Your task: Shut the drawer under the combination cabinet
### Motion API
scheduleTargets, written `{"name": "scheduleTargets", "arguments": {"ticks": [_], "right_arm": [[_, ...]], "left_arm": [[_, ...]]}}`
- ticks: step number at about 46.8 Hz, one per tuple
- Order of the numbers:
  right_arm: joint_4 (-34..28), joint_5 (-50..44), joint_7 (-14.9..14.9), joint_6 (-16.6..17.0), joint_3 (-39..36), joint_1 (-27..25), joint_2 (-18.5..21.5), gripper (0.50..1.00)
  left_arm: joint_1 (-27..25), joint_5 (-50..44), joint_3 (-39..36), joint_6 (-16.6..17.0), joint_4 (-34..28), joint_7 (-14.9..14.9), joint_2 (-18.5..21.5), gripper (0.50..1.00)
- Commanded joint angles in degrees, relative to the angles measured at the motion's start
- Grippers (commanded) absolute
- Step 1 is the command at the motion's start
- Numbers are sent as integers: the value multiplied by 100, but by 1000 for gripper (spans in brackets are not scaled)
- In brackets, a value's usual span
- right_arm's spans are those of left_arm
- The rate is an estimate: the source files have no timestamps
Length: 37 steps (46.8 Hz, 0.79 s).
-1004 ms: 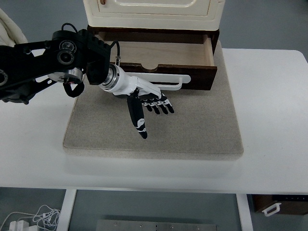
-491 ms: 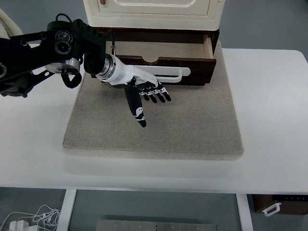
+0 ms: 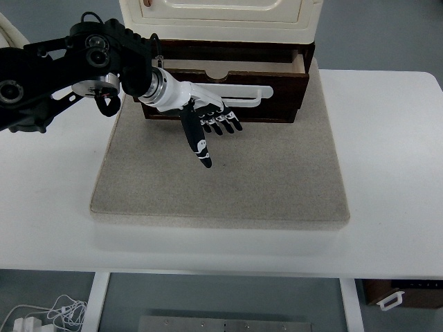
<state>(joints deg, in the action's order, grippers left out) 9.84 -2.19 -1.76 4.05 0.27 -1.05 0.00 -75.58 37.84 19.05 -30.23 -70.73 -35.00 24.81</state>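
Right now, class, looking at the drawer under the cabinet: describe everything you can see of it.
The drawer is dark brown wood with a lighter wooden inside, a curved notch in its front's top edge and a long white bar handle across its face. It sits under the cream cabinet, partly pulled out, with only a narrow strip of its inside showing. It rests above the beige mat. The left hand, fingers spread, lies against its front by the handle.

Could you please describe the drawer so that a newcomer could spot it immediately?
On the grey mat on the white table stands a cream cabinet. Directly beneath it, the drawer is dark brown wood with a white bar handle, unlike the cream body above.
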Motion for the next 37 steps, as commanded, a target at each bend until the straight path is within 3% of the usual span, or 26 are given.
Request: {"name": "scheduleTargets", "arguments": {"ticks": [1,24,37], "right_arm": [[0,-1,0,8,-1,0,0,952],[0,-1,0,-1,8,0,0,952],[0,-1,0,-1,-1,0,0,952]], "left_arm": [[-9,39,64,-1,94,0,-12,996],[-35,232,90,17,551,19,-196,996],[-35,232,90,281,674,46,-205,996]]}}
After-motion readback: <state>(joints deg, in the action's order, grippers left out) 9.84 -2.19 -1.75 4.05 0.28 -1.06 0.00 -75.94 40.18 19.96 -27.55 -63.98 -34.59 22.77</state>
